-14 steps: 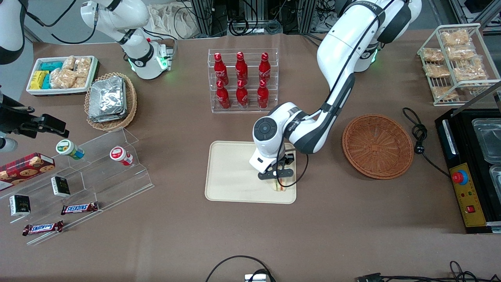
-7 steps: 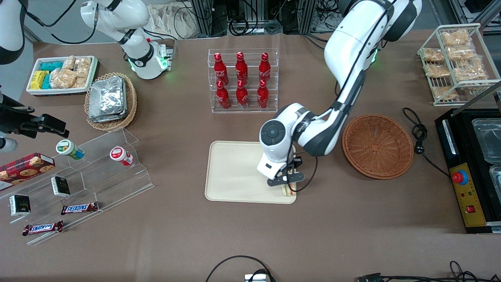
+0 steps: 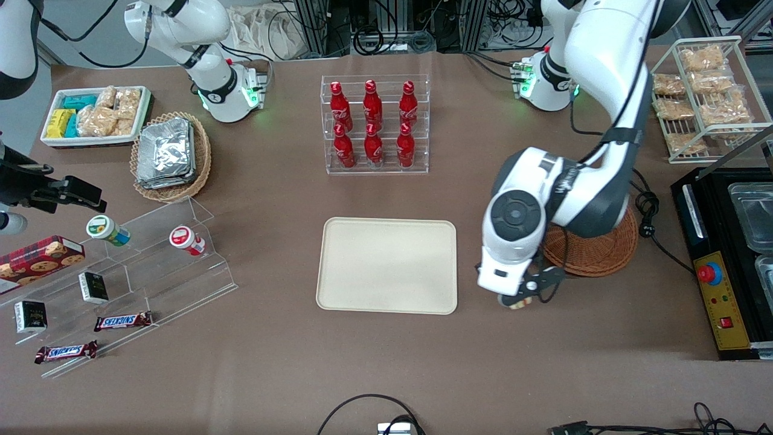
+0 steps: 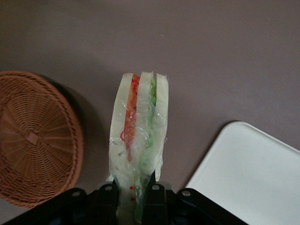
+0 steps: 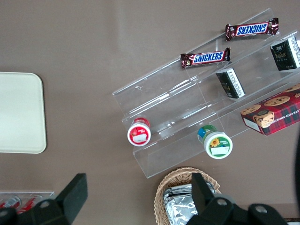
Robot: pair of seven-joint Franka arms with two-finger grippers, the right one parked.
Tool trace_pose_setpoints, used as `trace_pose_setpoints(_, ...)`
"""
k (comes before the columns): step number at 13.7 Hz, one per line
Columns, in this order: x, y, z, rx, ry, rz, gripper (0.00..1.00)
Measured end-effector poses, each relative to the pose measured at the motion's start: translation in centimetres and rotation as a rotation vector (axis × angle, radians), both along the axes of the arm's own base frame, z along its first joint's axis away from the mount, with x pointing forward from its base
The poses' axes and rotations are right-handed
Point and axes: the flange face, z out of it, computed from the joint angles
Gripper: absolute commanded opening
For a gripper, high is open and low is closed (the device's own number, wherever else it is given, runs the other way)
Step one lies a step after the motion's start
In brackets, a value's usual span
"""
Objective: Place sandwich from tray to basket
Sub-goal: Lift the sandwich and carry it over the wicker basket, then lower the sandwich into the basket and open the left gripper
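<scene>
Front view shows the tray (image 3: 386,266) flat beside the basket (image 3: 598,257), presumably set close for a short carry. Between them, the left gripper (image 4: 133,185) is closed to the thickness of the raised sandwich (image 4: 140,126), pinching across its slices, probably to hold the filling in. Its long axis runs past the fingertips, one end toward the front camera, layers on edge.

Count six red bottles (image 3: 372,145), two Snickers bars (image 3: 124,321), two black-and-white boxes (image 3: 93,287) and two lidded tubs (image 3: 102,229). Add one brown wicker basket (image 3: 604,248), one tan wicker basket (image 3: 204,151), one cream tray (image 3: 386,266), one white tray (image 3: 96,141), one cookie box (image 3: 42,264), one foil package (image 3: 164,154), one tiered clear stand (image 3: 181,275), one wrapped sandwich (image 4: 138,126) and one gripper (image 3: 519,296), between cream tray and brown wicker basket.
</scene>
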Motion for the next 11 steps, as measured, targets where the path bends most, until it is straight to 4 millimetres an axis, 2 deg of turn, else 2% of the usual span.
trace_pose_setpoints(5, 0.0, 8.9, 0.2, 0.005, -0.026, 0.143, 0.0)
trace_pose_setpoints(11, -5.5, 18.8, -2.6, -0.057, -0.093, 0.272, 0.0)
